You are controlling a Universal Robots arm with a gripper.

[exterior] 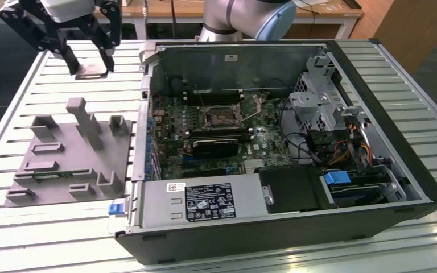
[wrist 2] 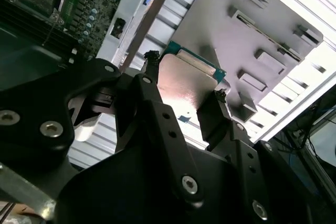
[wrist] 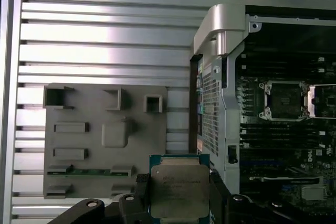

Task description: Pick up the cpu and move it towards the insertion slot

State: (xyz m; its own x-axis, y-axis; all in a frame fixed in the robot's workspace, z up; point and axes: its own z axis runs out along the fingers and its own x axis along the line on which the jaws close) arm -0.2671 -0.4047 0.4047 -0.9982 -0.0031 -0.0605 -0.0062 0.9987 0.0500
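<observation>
first wrist view: square silvery cpu (wrist: pixel 179 190)

Matt silvery metal tops the cpu (wrist: pixel 179 190); the fixture plate (wrist: pixel 100 135) is dull grey plastic.

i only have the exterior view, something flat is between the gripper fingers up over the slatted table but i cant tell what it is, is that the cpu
Observer: Yes. In the first wrist view the gripper is shut on the cpu, a flat square chip with a silvery metal lid on a green board.
Operator: which way is the lid facing
Observer: Toward the first wrist camera; the second wrist view shows the cpu's shiny face too, held by two opposite edges.
Operator: is the socket open
Observer: In the first wrist view the insertion slot, a square socket with a shiny metal frame and dark centre, holds no chip.
</observation>
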